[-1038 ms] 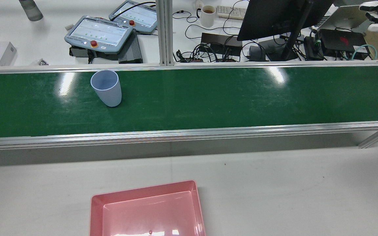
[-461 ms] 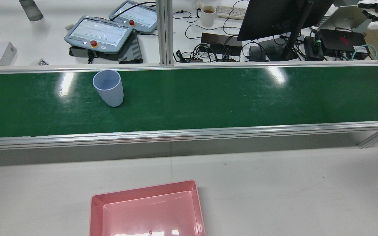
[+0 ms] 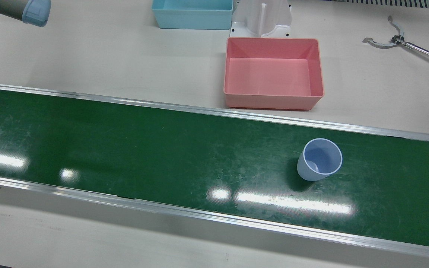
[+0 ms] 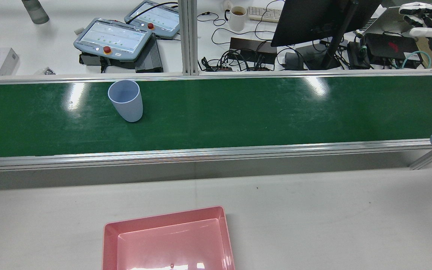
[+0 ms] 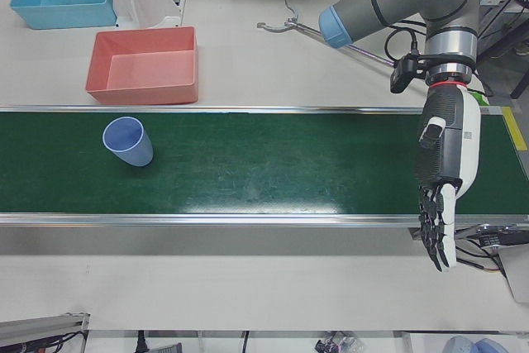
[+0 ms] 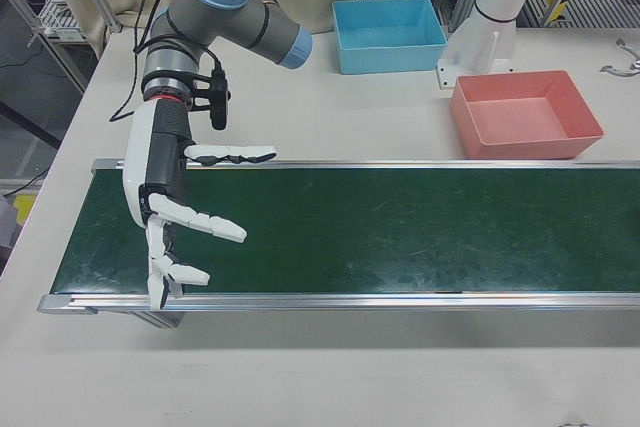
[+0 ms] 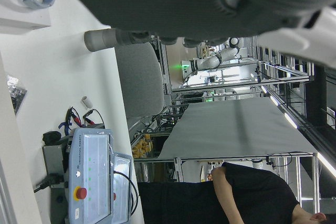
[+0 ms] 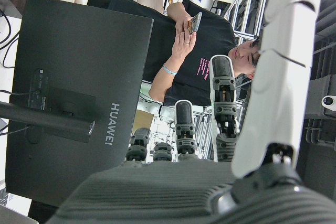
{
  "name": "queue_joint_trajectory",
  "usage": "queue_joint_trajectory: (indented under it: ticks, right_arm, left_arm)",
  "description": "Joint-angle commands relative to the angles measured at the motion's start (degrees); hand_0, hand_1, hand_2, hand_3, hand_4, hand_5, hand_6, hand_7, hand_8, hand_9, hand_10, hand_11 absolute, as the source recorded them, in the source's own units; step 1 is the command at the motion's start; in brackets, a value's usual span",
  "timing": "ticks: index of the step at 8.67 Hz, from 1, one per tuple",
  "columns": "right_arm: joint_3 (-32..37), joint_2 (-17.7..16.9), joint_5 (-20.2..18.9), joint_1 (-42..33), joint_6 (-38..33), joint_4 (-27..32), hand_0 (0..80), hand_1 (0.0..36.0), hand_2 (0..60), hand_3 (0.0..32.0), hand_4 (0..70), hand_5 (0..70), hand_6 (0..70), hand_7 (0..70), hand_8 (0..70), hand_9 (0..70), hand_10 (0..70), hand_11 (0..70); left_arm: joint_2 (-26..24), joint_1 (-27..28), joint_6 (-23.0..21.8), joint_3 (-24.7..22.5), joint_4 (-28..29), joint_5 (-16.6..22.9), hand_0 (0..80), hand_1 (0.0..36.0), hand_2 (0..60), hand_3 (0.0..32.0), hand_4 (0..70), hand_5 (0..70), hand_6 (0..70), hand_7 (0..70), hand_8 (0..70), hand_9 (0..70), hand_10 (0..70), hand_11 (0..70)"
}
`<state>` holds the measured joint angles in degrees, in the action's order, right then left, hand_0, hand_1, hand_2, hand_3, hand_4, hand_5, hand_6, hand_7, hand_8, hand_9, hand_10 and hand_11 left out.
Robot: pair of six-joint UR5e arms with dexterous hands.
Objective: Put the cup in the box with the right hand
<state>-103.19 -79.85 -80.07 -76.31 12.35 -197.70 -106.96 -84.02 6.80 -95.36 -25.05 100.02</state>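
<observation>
Pale blue plastic cup (image 4: 126, 100): upright, mouth open, empty as far as visible, on the long green conveyor belt (image 3: 162, 149). Sits towards the left end, close to the far rail in the rear view. Untouched by either hand.

Shallow pink plastic box (image 3: 272, 101): off the belt on the cream tabletop (image 3: 88, 56), on the robot's near side, roughly level with the cup. Empty.

Right hand (image 6: 185, 212): released, fingers spread, holding nothing, hanging over the right end of the belt and well apart from the cup. Left hand (image 5: 442, 179): likewise released, fingers nearly level over the left end.

Likely risks: a long reach across, so a sideways arrival could knock the light, tapered cup over or send it sliding on the glossy belt. Could also slip from too loose a grasp, or drift off line should the belt run. Could clip the box's rim on the carry.

Beyond: a light blue plastic box (image 3: 192, 24) behind the pink one; past the far rail, a cluttered desk with teach pendants, monitor, cables and a mug.
</observation>
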Motion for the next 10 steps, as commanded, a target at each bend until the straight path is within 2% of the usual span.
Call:
queue_joint_trajectory:
  ticks: [1,4,10]
  right_arm:
    - [0.18,0.83,-0.09,0.89,-0.04,-0.14,57.5,17.0,3.4,0.0,39.1,6.3,10.3,39.6,2.6,9.3,8.4,14.1]
    - [0.27,1.62,-0.17,0.99,-0.04,-0.23,57.6,16.9,3.1,0.0,40.2,6.3,10.9,43.3,3.1,10.7,8.4,14.0]
    - [0.18,1.54,-0.44,1.07,-0.04,-0.31,57.7,16.6,2.2,0.0,39.9,6.4,11.1,43.8,3.6,11.6,8.6,14.3]
  left_arm:
    - [0.00,0.00,-0.03,0.00,0.00,0.00,0.0,0.0,0.0,0.0,0.0,0.0,0.0,0.0,0.0,0.0,0.0,0.0]
    - [0.00,0.00,-0.03,0.00,0.00,0.00,0.0,0.0,0.0,0.0,0.0,0.0,0.0,0.0,0.0,0.0,0.0,0.0]
    - [0.00,0.00,0.05,0.00,0.00,0.00,0.0,0.0,0.0,0.0,0.0,0.0,0.0,0.0,0.0,0.0,0.0,0.0]
